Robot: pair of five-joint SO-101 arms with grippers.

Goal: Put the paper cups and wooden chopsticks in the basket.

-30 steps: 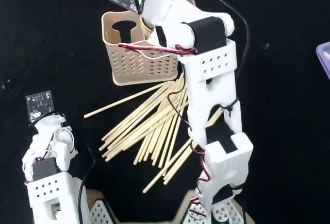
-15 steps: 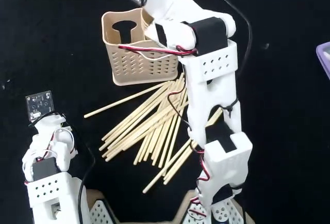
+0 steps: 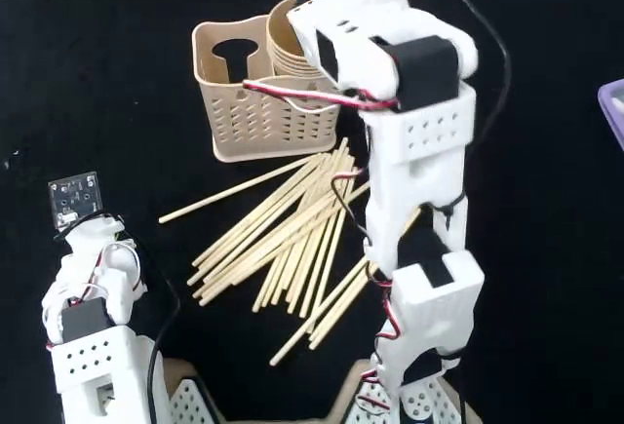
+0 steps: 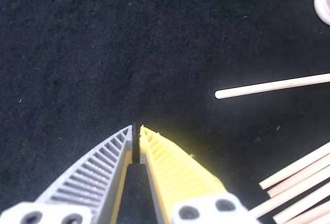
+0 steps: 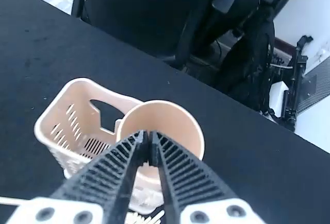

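A beige slotted basket (image 3: 244, 112) stands at the back of the black table, with a stack of paper cups (image 3: 286, 42) in its right compartment. In the right wrist view the top cup (image 5: 172, 123) sits in the basket (image 5: 72, 126) just under my right gripper (image 5: 148, 135), which is shut and holds nothing. Many wooden chopsticks (image 3: 283, 229) lie fanned out on the table in front of the basket. My left gripper (image 4: 136, 129) is shut and empty, low over bare cloth, with one chopstick (image 4: 273, 86) a little way off and several more chopsticks (image 4: 296, 185) to its side.
The right arm (image 3: 414, 151) towers over the right end of the chopstick pile. The left arm (image 3: 93, 288) sits folded at the front left corner. A purple object (image 3: 614, 112) pokes in at the right edge. Open black cloth lies left of the basket.
The right arm has risen and drawn back from the basket, uncovering the cup stack inside it. The left arm has kept still.
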